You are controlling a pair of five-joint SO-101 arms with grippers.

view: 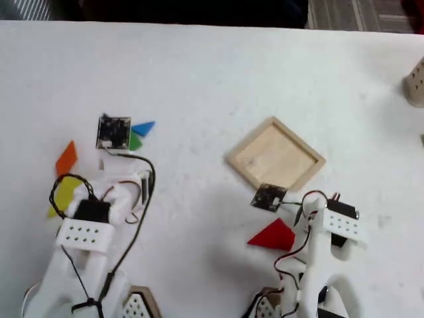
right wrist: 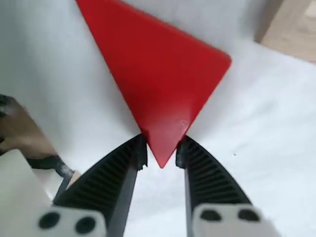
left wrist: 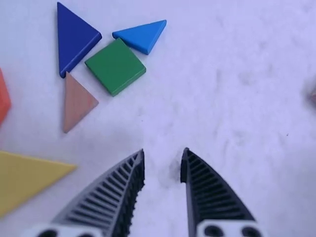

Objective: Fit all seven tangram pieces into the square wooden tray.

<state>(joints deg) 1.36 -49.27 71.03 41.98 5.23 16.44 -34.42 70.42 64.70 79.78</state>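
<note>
The square wooden tray (view: 275,154) lies right of centre with nothing in it; its corner (right wrist: 291,24) shows in the right wrist view. Just in front of it lies the red triangle (view: 273,235). My right gripper (right wrist: 161,150) is shut on one corner of that red triangle (right wrist: 158,79). On the left, my left gripper (left wrist: 163,165) stands open over bare table, a short way from a cluster: dark blue triangle (left wrist: 74,37), light blue triangle (left wrist: 143,34), green square (left wrist: 115,65), tan triangle (left wrist: 76,101). The orange piece (view: 66,158) and yellow triangle (view: 64,193) lie beside the left arm.
The white table (view: 212,79) stretches bare towards the back. A pale perforated object (view: 415,83) stands at the far right edge. Both arm bases sit at the front edge, with loose cables (view: 142,192) hanging off the left arm.
</note>
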